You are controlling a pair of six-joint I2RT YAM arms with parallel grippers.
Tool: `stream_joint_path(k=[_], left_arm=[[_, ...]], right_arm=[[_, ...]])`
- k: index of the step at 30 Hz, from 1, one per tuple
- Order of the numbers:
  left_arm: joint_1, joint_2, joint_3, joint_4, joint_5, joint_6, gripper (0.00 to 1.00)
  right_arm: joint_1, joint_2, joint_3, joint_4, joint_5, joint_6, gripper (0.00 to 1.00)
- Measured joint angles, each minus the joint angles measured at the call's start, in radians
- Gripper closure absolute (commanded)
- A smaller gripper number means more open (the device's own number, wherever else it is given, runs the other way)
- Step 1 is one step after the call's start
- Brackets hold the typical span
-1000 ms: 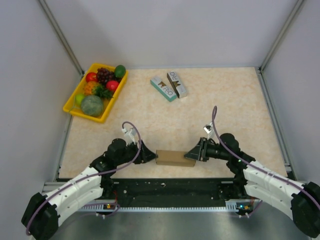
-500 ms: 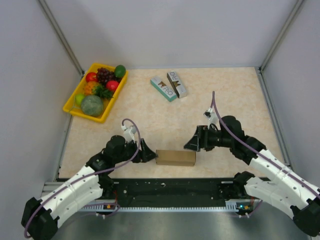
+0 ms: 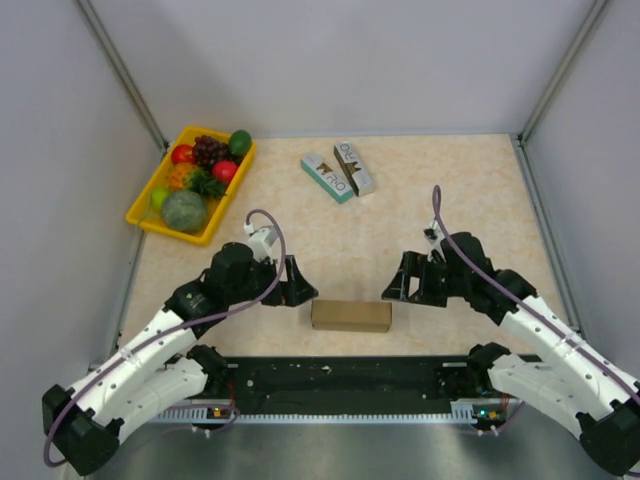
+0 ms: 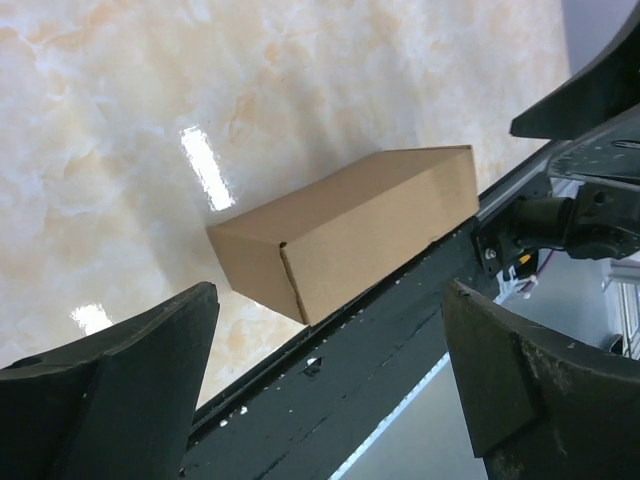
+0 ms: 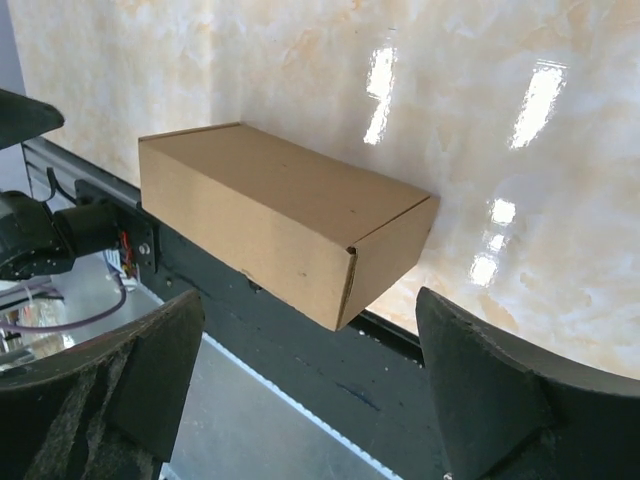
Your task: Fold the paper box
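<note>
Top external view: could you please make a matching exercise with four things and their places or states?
Things:
1 paper box
2 yellow tray
3 printed boxes
4 left end effector

Descriptions:
a far middle of the table
b open, left of the paper box
c near edge, closed up
d far left, full of fruit

Pairs: 1-c, 2-d, 3-a, 4-b

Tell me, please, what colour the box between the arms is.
The box is plain brown, unprinted; clearest in the right wrist view.
</note>
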Motion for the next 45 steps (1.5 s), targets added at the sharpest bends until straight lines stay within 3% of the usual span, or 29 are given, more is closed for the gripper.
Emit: stream_joint_path(k=[6, 11, 14, 21, 26, 30, 38, 45], left_arm=[[0.000, 0.183, 0.002, 0.022, 0.031, 0.015, 0.15], [0.001, 0.268, 0.002, 0.068, 0.098, 0.039, 0.15], [0.001, 0.291, -0.008, 0.123, 0.142, 0.043, 0.17], [0.001, 0.326, -0.063, 0.213, 0.209, 0.055, 0.36], [0.015, 0.344, -0.066, 0.226, 0.201, 0.065, 0.44], [0.017, 0.354, -0.058, 0.228, 0.182, 0.071, 0.46], [0.029, 0.459, 0.085, 0.236, 0.098, 0.106, 0.48], [0.041, 0.606, 0.340, 0.347, 0.069, 0.140, 0.48]], right_arm=[[-0.006, 0.013, -0.088, 0.081, -0.053, -0.018, 0.25], [-0.006, 0.012, -0.215, 0.204, -0.129, -0.027, 0.32], [-0.006, 0.012, -0.258, 0.270, -0.167, -0.026, 0.37], [-0.005, 0.039, -0.280, 0.391, -0.202, -0.027, 0.55], [0.006, 0.061, -0.283, 0.408, -0.188, -0.025, 0.59], [0.011, 0.068, -0.272, 0.407, -0.163, -0.031, 0.60], [0.011, 0.162, -0.146, 0.357, -0.041, -0.117, 0.62], [0.011, 0.227, -0.050, 0.297, 0.079, -0.221, 0.63]])
